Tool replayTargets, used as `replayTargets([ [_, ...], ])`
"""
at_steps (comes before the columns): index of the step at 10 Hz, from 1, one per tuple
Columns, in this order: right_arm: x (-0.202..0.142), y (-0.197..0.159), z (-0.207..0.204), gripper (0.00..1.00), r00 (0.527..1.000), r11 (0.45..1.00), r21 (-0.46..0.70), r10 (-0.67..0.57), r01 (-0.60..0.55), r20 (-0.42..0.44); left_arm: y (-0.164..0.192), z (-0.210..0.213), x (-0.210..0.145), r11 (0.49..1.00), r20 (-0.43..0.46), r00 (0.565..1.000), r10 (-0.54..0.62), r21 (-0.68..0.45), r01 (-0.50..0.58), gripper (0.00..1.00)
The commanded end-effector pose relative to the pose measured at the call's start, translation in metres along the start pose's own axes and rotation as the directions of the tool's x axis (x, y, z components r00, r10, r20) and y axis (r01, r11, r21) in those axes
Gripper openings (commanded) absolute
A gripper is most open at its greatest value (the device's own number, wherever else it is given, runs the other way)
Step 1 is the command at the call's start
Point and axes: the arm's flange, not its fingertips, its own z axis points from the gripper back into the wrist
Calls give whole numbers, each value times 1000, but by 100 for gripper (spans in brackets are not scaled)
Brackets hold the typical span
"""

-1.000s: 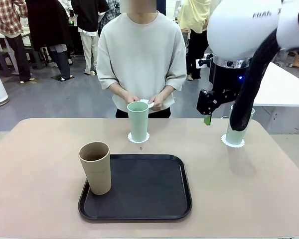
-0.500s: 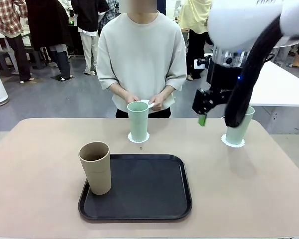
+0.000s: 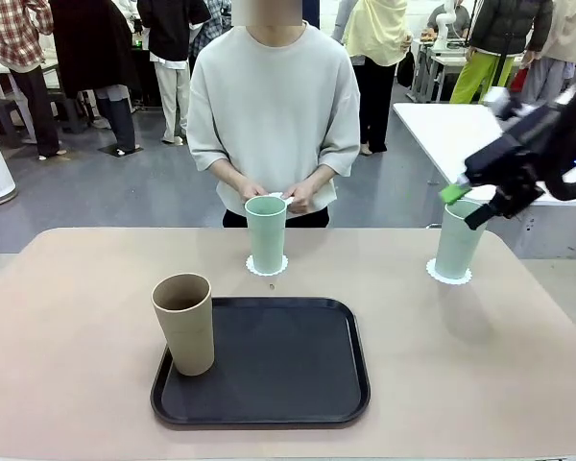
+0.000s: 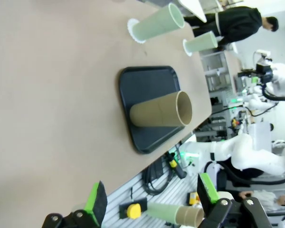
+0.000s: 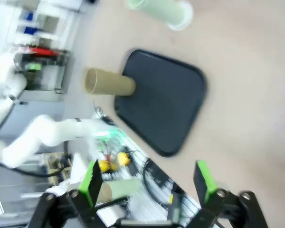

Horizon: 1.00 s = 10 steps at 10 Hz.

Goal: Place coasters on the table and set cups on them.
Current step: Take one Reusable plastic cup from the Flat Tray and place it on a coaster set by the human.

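On the beige table (image 3: 77,317), a mint cup (image 3: 266,233) stands on a white coaster (image 3: 267,267) in front of the person. A second mint cup (image 3: 458,242) stands on its coaster (image 3: 448,277) at the right. The tan cup (image 3: 183,323) stands upright on the black tray's (image 3: 278,370) left corner. My right gripper (image 3: 466,204) hovers open, blurred, just above and right of the right cup, holding nothing. My left gripper (image 4: 152,195) is open and empty, high over the table's edge, with the tan cup (image 4: 161,110) farther off. The person's hands hold a small white piece (image 3: 286,199).
The right wrist view is blurred and shows the tray (image 5: 164,99), the tan cup (image 5: 109,81) and a mint cup (image 5: 161,9) far below. A white table (image 3: 461,130) stands behind on the right. Bare tabletop lies left and right of the tray.
My right arm has swung away from the camera to the right, carrying its open gripper from left of the right cup to just above it. The cups and tray have not moved.
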Motion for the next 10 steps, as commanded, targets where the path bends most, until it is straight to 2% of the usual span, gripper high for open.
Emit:
replayTargets([
  [1,-27,-53,13,100,999,874,485,-51,37,15,0,0,0,1000,8,1000,-8,-9,8,100],
  [3,-48,-96,37,100,989,830,554,-125,60,80,0,0,0,1000,8,1000,-8,-9,8,100],
  [5,-63,-120,51,100,975,823,562,-184,84,123,0,0,0,1000,8,1000,-8,-9,8,100],
  [7,-82,-138,71,100,955,823,553,-252,128,155,0,0,0,1000,8,1000,-8,-9,8,100],
  [10,-93,-145,85,100,935,845,499,-313,194,167,0,0,0,1000,8,1000,-8,-9,8,100],
])
